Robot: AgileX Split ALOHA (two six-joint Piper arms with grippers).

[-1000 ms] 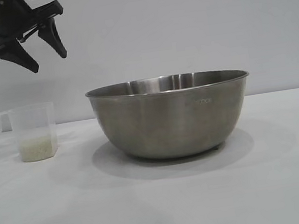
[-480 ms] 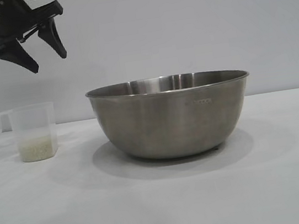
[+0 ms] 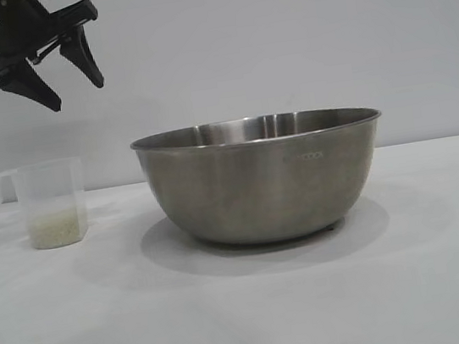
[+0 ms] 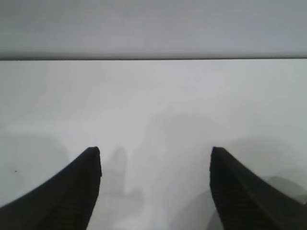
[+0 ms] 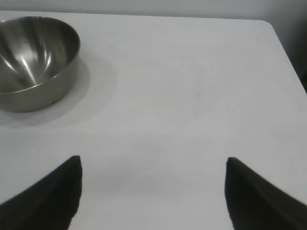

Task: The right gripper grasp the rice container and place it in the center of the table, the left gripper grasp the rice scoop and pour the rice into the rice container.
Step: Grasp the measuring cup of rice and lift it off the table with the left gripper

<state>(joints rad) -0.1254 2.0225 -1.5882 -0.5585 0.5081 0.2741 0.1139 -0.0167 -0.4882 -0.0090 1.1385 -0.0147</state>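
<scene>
Plain grey wall behind, white matte desk (image 3: 450,278) across the whole exterior view. The rice container (image 3: 262,178) is seen upright near desk centre, shadow pooled under its base; interior looks bare in the right wrist view (image 5: 33,57). The rice scoop (image 3: 46,204) is set at 9 o'clock of the container, well apart from it, upright, loop handle on the side facing away from the container. The rice (image 3: 54,227) is seen as a pale layer in the bottom of the scoop. The left gripper (image 3: 72,83) is held in the air at roughly 1 o'clock above the scoop, clear of it, fingers (image 3: 84,62) spread apart and nothing grasped; only bare desk is seen between them in the left wrist view (image 4: 156,191). The right gripper (image 5: 153,196) is outside the exterior view; its fingers (image 5: 53,196) are spread, released, over bare desk, container well off at 10 o'clock.
</scene>
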